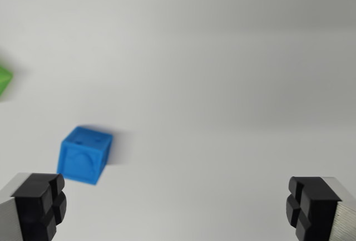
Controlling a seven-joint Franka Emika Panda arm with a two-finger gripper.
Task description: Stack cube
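The pincer (177, 210) stands wide apart and holds nothing. The blue cube (84, 155) lies on the desk (233, 85) just ahead of its left finger in the wrist view, off centre; a green cube (4, 78) is farther left.

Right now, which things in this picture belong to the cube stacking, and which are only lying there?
For the job:
- blue cube, on the white table
- green object, cut off at the wrist view's left edge, possibly the second cube
- hand, open and empty

Lying about:
- nothing else visible
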